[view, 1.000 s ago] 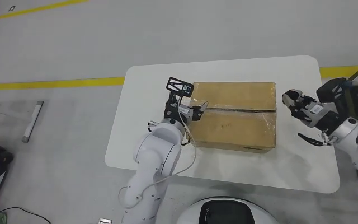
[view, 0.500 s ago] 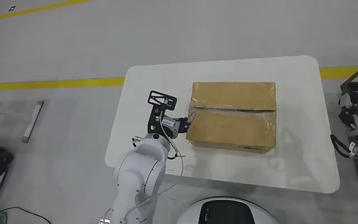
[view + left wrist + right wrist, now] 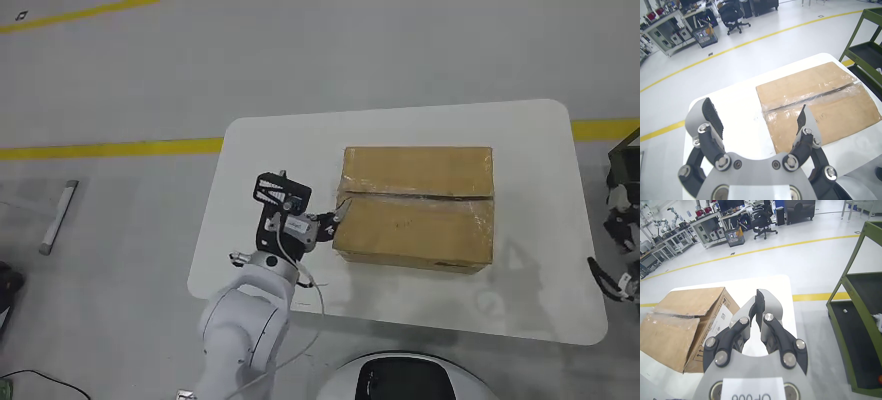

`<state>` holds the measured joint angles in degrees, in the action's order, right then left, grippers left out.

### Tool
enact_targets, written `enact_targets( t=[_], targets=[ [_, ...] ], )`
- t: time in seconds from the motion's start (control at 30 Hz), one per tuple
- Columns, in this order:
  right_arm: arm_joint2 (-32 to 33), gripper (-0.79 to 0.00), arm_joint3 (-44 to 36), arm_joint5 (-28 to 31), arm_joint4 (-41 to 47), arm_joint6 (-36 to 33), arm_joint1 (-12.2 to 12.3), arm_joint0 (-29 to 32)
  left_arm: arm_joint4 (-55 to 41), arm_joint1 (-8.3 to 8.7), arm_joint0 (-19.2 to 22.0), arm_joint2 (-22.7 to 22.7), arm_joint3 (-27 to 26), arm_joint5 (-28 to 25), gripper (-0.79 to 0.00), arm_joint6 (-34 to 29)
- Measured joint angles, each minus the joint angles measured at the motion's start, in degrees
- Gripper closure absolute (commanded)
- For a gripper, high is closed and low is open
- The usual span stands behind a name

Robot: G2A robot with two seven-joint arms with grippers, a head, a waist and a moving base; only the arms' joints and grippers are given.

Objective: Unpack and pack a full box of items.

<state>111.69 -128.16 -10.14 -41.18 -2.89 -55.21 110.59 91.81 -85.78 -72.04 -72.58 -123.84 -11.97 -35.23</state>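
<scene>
Closest in, the left gripper (image 3: 755, 106) hangs with its jaws spread wide and nothing between them, just beside the near end of the box (image 3: 819, 106), roughly in line with the centre seam. The right gripper (image 3: 757, 300) sits well apart off the box's other end, near the table (image 3: 300, 140) edge, its pads all but together on nothing. The box rests in the middle of the table with both flaps (image 3: 415, 172) lying down and no contents out. The tape (image 3: 810, 96) along the seam looks split and wrinkled, though glare on the film makes that hard to confirm. I judge the task barely begun: at most the seal is broken, and opening the flaps, unpacking every item and repacking all remain. Beyond the table stands a green cart (image 3: 845, 277).
</scene>
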Motion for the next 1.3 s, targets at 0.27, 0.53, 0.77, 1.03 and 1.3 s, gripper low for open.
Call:
enact_targets(
  t=[0.27,0.53,0.77,1.03,1.3],
  targets=[
    [-3.5,0.000,1.1,-6.8,-7.6,10.2,-1.5,2.1,1.1,0.07,-0.2,0.4,0.7,-0.1,-0.785,1.6],
    [-7.5,0.000,-0.4,-10.8,-18.9,16.4,-2.7,6.5,5.1,0.57,-1.9,0.8,2.6,-0.7,-0.785,9.9],
    [-8.0,-0.136,-0.9,-11.2,-19.1,15.5,-3.3,7.6,5.0,0.74,-3.3,0.5,5.3,0.6,-0.785,15.3],
    [-8.0,-0.603,-0.9,-11.2,-19.1,15.5,-3.3,7.6,5.0,0.74,-3.2,0.5,5.3,0.6,-0.785,15.2],
    [-8.0,-0.784,-0.9,-11.2,-19.1,15.5,-3.3,7.6,5.0,0.74,-3.2,0.5,5.3,0.6,-0.785,15.2]
  ],
)
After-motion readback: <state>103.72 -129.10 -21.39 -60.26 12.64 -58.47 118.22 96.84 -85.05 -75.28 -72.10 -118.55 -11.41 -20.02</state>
